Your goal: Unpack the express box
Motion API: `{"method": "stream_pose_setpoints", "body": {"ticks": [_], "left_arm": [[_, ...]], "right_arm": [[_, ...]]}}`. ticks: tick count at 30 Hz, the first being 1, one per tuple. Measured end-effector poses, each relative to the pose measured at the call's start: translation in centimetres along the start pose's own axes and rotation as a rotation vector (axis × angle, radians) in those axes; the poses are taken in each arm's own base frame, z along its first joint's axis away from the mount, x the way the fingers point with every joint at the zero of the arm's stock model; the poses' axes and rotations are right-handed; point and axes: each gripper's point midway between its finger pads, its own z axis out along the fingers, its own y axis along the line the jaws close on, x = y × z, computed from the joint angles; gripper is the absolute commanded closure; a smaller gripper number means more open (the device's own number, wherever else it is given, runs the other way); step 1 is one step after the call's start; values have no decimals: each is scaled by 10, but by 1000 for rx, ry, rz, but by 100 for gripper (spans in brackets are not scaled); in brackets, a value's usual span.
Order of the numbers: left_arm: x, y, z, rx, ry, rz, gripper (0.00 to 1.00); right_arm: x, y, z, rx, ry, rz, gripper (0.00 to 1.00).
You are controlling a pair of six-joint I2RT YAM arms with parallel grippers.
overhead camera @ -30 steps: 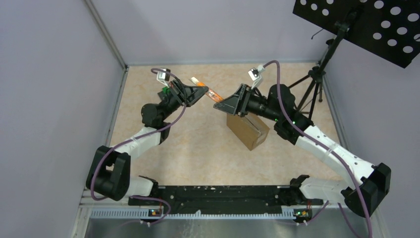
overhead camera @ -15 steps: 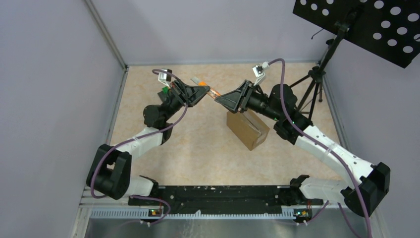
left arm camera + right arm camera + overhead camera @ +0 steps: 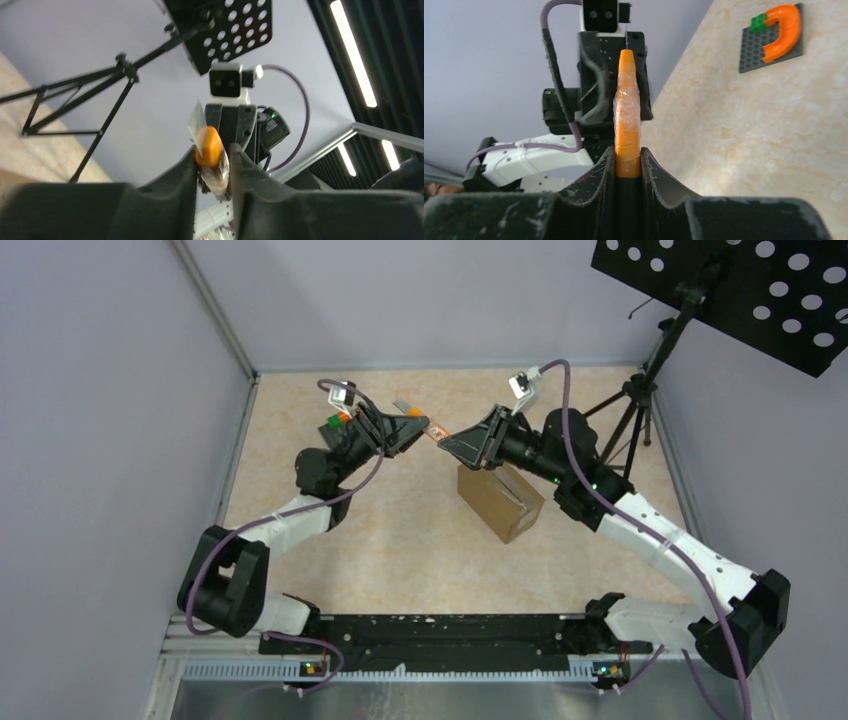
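Arms raised — left hand (image 3: 420,425) opening, right hand (image 3: 443,441) pinched, tip-to-tip.

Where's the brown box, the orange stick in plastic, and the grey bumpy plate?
Small brown cardboard box (image 3: 498,498): top view, its top face.
Orange stick wrapped in clear plastic (image 3: 627,115): right wrist view, its wrapped middle.
Grey studded plate (image 3: 751,47): right wrist view, bare grey part.

In the top view the express box (image 3: 500,502) lies right of centre on the table (image 3: 400,540), just below the wrapped stick (image 3: 432,428). The stick spans between the left gripper (image 3: 421,427) and the right gripper (image 3: 442,443). A studded plate (image 3: 751,47) lies left of them, and a tripod (image 3: 635,405) stands upper right.
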Motion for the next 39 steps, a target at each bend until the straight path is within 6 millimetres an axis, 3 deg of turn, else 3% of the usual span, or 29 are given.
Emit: {"method": "stream_pose_setpoints", "body": {"ticks": [2, 4, 9, 14, 20, 24, 31, 39], "left_arm": [[5, 7, -1, -24, 27, 16, 26], [14, 17, -1, -59, 65, 25, 17], [31, 45, -9, -182, 149, 31, 15], [42, 69, -24, -334, 216, 69, 14], [51, 97, -39, -531, 294, 122, 14], [63, 114, -51, -631, 351, 128, 12], [81, 144, -72, -759, 429, 94, 4], [91, 155, -89, -830, 472, 72, 2]], "right_arm": [[0, -8, -2, 51, 0, -13, 100], [-1, -19, -4, 116, 1, -28, 100], [-18, -51, -23, 366, -33, -125, 100], [-36, -91, -70, 680, -65, -256, 100], [-32, -144, -130, 1045, 14, -392, 100], [-22, -173, -153, 1226, 121, -467, 100], [-8, -196, -156, 1300, 295, -560, 100], [13, -209, -127, 1181, 468, -622, 100]]}}
